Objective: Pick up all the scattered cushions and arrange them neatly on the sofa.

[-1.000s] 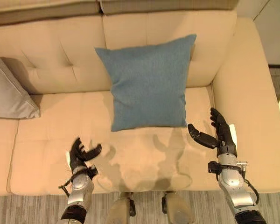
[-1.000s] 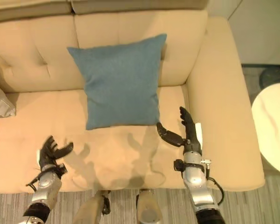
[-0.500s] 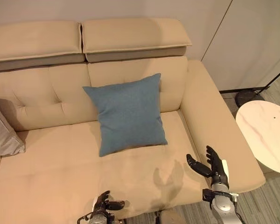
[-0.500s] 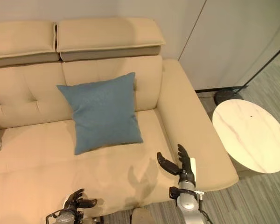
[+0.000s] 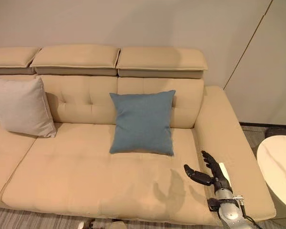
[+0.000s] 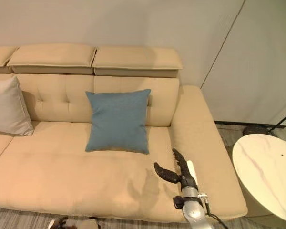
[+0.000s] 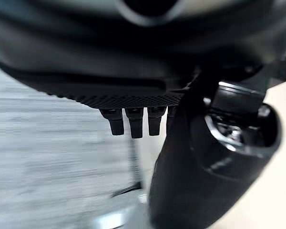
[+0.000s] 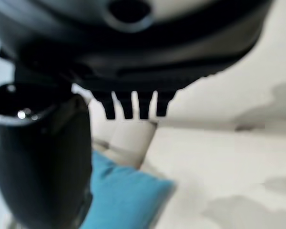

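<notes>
A blue cushion (image 5: 143, 123) leans upright against the backrest of the beige sofa (image 5: 86, 176), near its right end. A pale grey cushion (image 5: 21, 107) leans against the backrest further left. My right hand (image 5: 218, 178) hovers open over the seat's front right corner, apart from the blue cushion and holding nothing. The right wrist view shows the right hand (image 8: 133, 47) with its fingers straight and the blue cushion (image 8: 124, 195) beyond them. In the left wrist view my left hand (image 7: 133, 62) has straight fingers, holds nothing and hangs over striped floor.
A round white side table (image 6: 267, 171) stands on the floor right of the sofa's armrest (image 5: 229, 143). A dark lamp base (image 6: 257, 130) sits behind it by the wall. Grey striped flooring (image 5: 38, 220) runs along the sofa's front edge.
The camera has pulled back and tilted up, so more of the sofa shows. Both arms have sunk toward the view's bottom edge; the left hand has left the eye views. The cushions stay put.
</notes>
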`<state>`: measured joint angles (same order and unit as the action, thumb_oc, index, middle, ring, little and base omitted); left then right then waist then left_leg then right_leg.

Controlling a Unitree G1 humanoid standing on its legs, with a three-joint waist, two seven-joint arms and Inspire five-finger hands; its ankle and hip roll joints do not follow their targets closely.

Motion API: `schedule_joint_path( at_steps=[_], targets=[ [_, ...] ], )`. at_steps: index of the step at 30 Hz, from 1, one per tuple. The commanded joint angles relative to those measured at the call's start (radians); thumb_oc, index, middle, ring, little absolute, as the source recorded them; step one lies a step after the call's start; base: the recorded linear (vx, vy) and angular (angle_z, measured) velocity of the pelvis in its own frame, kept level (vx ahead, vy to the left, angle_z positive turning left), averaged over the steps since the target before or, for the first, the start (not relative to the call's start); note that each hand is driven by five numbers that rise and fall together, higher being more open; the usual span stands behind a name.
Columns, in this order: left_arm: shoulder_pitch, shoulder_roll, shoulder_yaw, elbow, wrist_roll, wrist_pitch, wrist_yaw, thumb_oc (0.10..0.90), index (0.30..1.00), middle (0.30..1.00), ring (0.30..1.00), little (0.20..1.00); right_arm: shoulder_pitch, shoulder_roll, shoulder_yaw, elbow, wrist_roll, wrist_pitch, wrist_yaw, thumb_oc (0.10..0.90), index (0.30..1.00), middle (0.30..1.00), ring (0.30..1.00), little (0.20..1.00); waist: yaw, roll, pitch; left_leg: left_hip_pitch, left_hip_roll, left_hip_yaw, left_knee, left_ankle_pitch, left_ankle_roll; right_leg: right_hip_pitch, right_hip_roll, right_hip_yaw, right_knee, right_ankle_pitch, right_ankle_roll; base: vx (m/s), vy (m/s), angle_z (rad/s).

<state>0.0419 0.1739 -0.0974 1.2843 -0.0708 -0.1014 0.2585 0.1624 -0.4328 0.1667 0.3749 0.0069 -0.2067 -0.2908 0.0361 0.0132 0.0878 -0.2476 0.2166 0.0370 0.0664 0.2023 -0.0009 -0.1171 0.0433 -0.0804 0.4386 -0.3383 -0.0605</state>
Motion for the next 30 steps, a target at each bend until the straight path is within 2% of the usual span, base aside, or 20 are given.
schedule_joint_path(
  at_steps=[1,3,4,5,7,10,11,14,17,22,25,30],
  targets=[
    [-0.102,-0.026,0.032,-0.034,-0.096,-0.046,0.006,0.800,0.900,0.900,0.900,0.900,-0.063,0.034,-0.061,-0.037,-0.021,-0.058,-0.063,0.800,0.900,0.900,0.900,0.900,-0.020,-0.072,0.080,-0.027,-0.110,0.028,0.026,-0.083,-0.058,0.209,-0.024,-0.011,-0.312,0.110,0.065,-0.40,-0.137,0.35],
    [-0.092,-0.035,0.041,-0.037,-0.138,-0.054,0.007,0.800,0.900,0.900,0.900,0.900,-0.045,0.052,-0.097,0.000,0.035,-0.055,-0.079,0.800,0.900,0.900,0.900,0.900,-0.034,-0.087,0.072,0.000,-0.108,0.048,0.114,-0.166,-0.045,0.181,-0.049,-0.034,-0.318,0.137,0.069,-0.21,-0.059,0.44],
    [-0.091,-0.035,0.041,-0.037,-0.138,-0.054,0.007,0.800,0.900,0.900,0.900,0.900,-0.045,0.052,-0.097,0.000,0.035,-0.055,-0.079,0.800,0.900,0.900,0.900,0.900,-0.035,-0.087,0.071,-0.002,-0.108,0.048,0.114,-0.166,-0.045,0.181,-0.049,-0.034,-0.318,0.137,0.069,-0.24,-0.061,0.47],
    [-0.082,-0.036,0.044,-0.034,-0.156,-0.055,0.000,0.800,0.900,0.900,0.900,0.900,-0.030,0.059,-0.132,0.038,0.085,-0.057,-0.083,0.800,0.900,0.900,0.900,0.900,-0.051,-0.101,0.060,0.047,-0.102,0.061,0.203,-0.250,-0.036,0.157,-0.076,-0.058,-0.317,0.147,0.069,-0.19,-0.041,0.23],
    [-0.075,-0.031,0.046,-0.030,-0.156,-0.056,-0.010,0.800,0.900,0.900,0.900,0.900,-0.019,0.063,-0.138,0.087,0.123,-0.058,-0.061,0.800,0.900,0.900,0.900,0.900,-0.067,-0.102,0.046,0.105,-0.086,0.077,0.249,-0.285,-0.034,0.139,-0.087,-0.079,-0.318,0.155,0.067,-0.18,-0.023,0.24],
    [-0.069,-0.022,0.049,-0.014,-0.150,-0.051,-0.021,0.800,0.900,0.900,0.900,0.900,-0.031,0.065,-0.121,0.207,0.127,-0.049,-0.036,0.800,0.900,0.900,0.900,0.900,-0.089,-0.088,0.028,0.206,-0.071,0.097,0.211,-0.306,-0.044,0.127,-0.092,-0.104,-0.323,0.160,0.069,-0.09,0.070,0.50],
    [-0.064,-0.022,0.050,-0.005,-0.148,-0.047,-0.025,0.800,0.900,0.900,0.900,0.900,-0.034,0.075,-0.114,0.267,0.132,-0.043,-0.026,0.800,0.900,0.900,0.900,0.900,-0.094,-0.075,0.018,0.238,-0.090,0.090,0.144,-0.322,-0.044,0.129,-0.089,-0.109,-0.333,0.166,0.078,-0.05,0.107,0.51],
    [-0.063,-0.021,0.045,0.007,-0.156,-0.048,-0.025,0.800,0.900,0.900,0.900,0.900,-0.039,0.103,-0.107,0.358,0.164,-0.038,-0.011,0.800,0.900,0.900,0.900,0.900,-0.100,-0.064,0.007,0.265,-0.122,0.074,0.045,-0.330,-0.046,0.132,-0.093,-0.117,-0.344,0.182,0.088,-0.03,0.116,0.19],
    [-0.064,-0.022,0.036,0.011,-0.167,-0.051,-0.030,0.800,0.900,0.900,0.900,0.900,-0.054,0.132,-0.096,0.459,0.212,-0.030,0.010,0.800,0.900,0.900,0.900,0.900,-0.098,-0.063,0.001,0.270,-0.138,0.064,0.020,-0.322,-0.045,0.139,-0.102,-0.123,-0.357,0.202,0.096,-0.01,0.122,0.19],
    [-0.054,-0.027,0.023,0.065,-0.143,-0.032,-0.066,0.800,0.900,0.900,0.900,0.900,-0.107,0.182,-0.055,0.748,0.243,0.021,0.069,0.800,0.900,0.900,0.900,0.900,-0.076,-0.049,-0.022,0.310,-0.178,0.056,-0.062,-0.319,-0.019,0.164,-0.119,-0.111,-0.406,0.240,0.121,-0.02,0.138,0.01],
    [-0.052,-0.028,0.015,0.072,-0.132,-0.029,-0.080,0.800,0.900,0.900,0.900,0.900,-0.108,0.193,-0.069,0.789,0.267,0.031,0.081,0.800,0.900,0.900,0.900,0.900,-0.075,-0.046,-0.028,0.324,-0.185,0.058,-0.086,-0.314,-0.015,0.174,-0.123,-0.107,-0.421,0.251,0.128,0.00,0.104,0.00],
    [-0.074,-0.026,-0.070,0.025,-0.066,-0.037,-0.125,0.800,0.900,0.900,0.900,0.900,-0.117,0.187,-0.085,0.897,0.275,0.064,0.101,0.800,0.900,0.900,0.900,0.900,-0.081,-0.038,-0.027,0.329,-0.203,0.060,-0.136,-0.293,-0.006,0.166,-0.131,-0.099,-0.453,0.287,0.149,-0.04,0.082,-0.04]
  ],
)
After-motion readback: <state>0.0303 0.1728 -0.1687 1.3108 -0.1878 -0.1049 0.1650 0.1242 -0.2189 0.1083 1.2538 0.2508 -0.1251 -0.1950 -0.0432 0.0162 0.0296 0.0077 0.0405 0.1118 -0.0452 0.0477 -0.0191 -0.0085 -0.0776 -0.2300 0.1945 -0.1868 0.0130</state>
